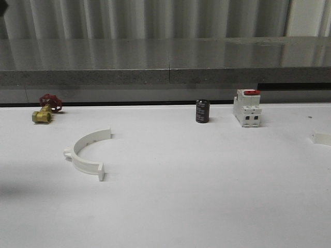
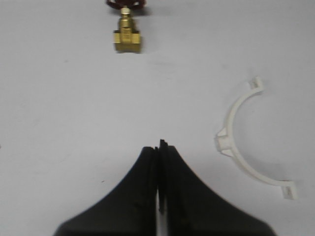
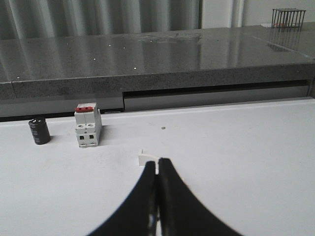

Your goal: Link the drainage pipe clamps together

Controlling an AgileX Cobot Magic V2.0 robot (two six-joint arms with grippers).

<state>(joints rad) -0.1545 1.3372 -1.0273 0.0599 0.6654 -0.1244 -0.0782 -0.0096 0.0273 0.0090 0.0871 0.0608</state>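
One white half-ring drainage pipe clamp (image 1: 87, 164) lies flat on the white table at the left, its open side facing right. In the left wrist view the same clamp (image 2: 224, 141) lies beside my left gripper (image 2: 158, 145), apart from it. That gripper hangs over bare table, shut with nothing between its fingers. My right gripper (image 3: 157, 161) is also shut and holds nothing. Its tips stand just in front of the other white pipe clamp and hide part of it.
A brass valve with a red handle (image 1: 44, 111) sits at the back left. A black cylinder (image 1: 202, 111) and a white switch with a red top (image 1: 246, 108) stand at the back right. The other white pipe clamp lies at the right edge. A grey ledge (image 1: 165, 62) runs along the back.
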